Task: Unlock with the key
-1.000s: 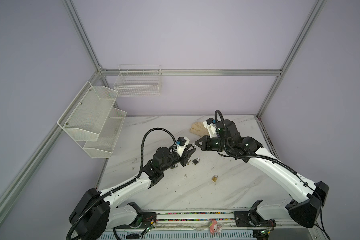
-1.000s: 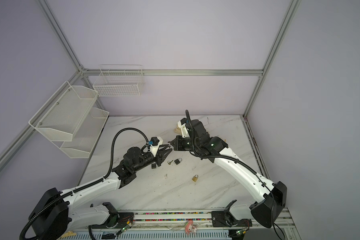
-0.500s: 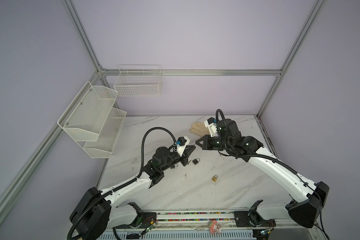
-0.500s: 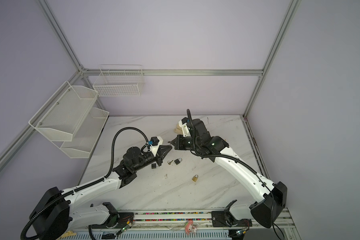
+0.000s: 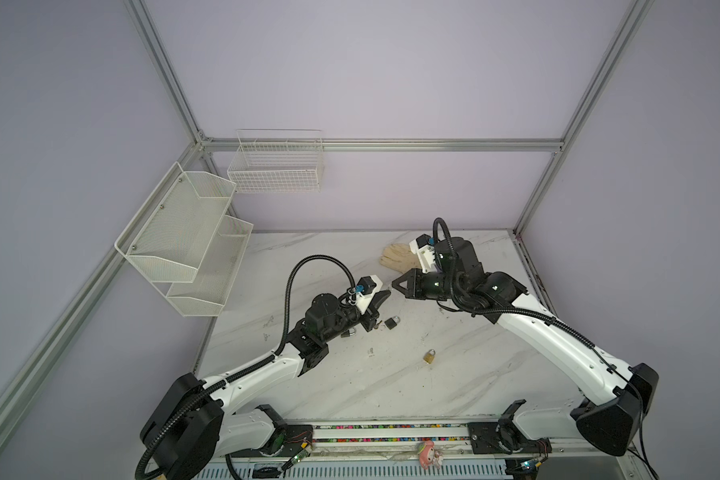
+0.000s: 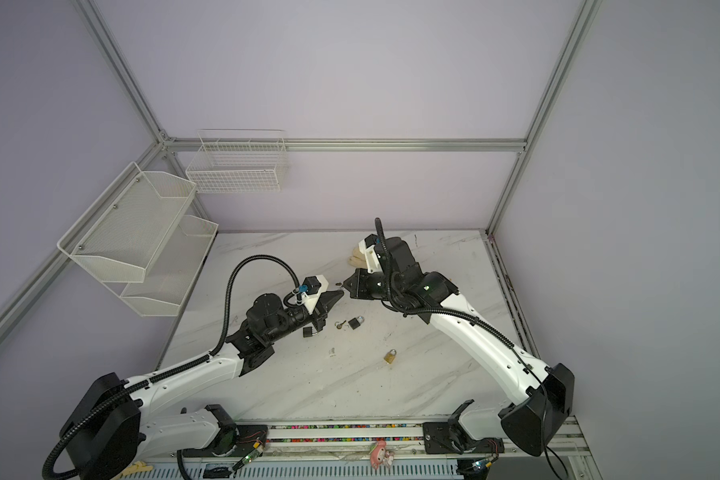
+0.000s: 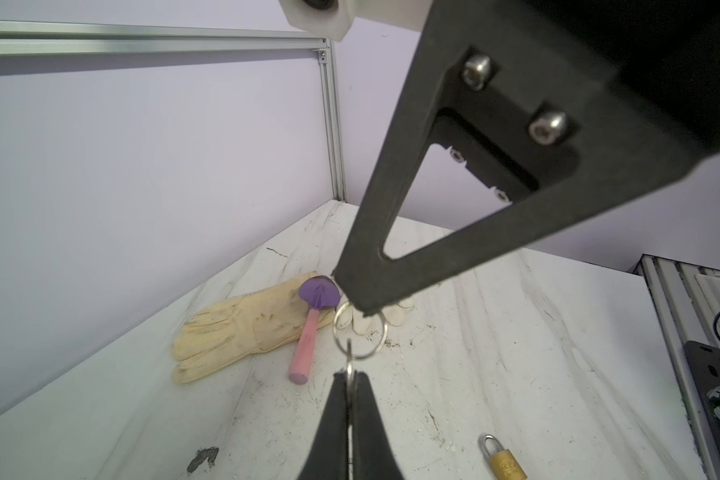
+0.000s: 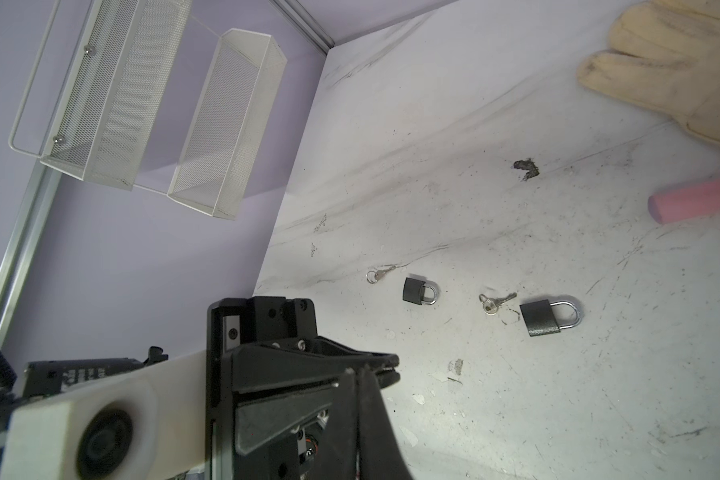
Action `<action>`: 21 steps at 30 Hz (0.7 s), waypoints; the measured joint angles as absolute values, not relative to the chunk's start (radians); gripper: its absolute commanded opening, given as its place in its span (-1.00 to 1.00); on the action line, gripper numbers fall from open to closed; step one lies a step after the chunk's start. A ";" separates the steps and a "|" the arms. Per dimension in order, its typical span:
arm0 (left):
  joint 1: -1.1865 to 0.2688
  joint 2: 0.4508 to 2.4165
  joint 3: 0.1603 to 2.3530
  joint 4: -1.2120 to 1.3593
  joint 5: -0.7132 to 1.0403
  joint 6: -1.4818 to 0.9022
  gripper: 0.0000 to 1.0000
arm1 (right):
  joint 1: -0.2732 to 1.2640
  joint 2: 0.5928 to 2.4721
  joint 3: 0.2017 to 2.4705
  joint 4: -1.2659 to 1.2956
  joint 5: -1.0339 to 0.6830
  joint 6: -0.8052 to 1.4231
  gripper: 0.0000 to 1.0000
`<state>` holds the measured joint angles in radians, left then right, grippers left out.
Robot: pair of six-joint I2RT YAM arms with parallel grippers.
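Key [image 7: 349, 361], thin silver, on round wire ring [image 7: 385, 334]

Three padlocks on the tabletop [image 6: 350, 395]: one black padlock [image 8: 420, 291], a second black padlock [image 8: 545, 318] and one brass padlock [image 7: 501, 459]. Three keys are in view: one key [image 8: 378, 274], a second key [image 8: 495, 302] and a third key [image 7: 350, 368]. Also seen: two gloves [image 7: 233, 328], one pink-handled tool [image 7: 306, 345], one wire basket [image 5: 275, 174] and one two-tier mesh shelf [image 5: 175, 232].
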<state>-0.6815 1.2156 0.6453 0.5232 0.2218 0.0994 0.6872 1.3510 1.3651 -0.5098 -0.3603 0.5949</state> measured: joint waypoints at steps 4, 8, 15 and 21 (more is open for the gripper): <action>-0.682 1.216 0.646 0.523 0.163 0.200 -1.00 | 0.679 1.349 1.364 -0.513 -0.361 0.630 -0.07; -0.682 1.224 0.647 0.519 0.116 0.305 -1.00 | 0.675 1.349 1.363 -0.513 -0.380 0.687 -0.05; -0.682 1.271 0.648 0.509 0.092 0.406 -1.00 | 0.674 1.353 1.363 -0.505 -0.415 0.822 -0.09; -0.682 1.283 0.648 0.534 0.089 0.436 -1.00 | 0.674 1.401 1.365 -0.506 -0.417 0.902 -0.18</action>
<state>-0.6815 1.2827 0.6483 0.5339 0.0891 0.4362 0.6739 1.4006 1.3647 -0.5060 -0.4168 0.9020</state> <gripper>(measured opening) 0.047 0.426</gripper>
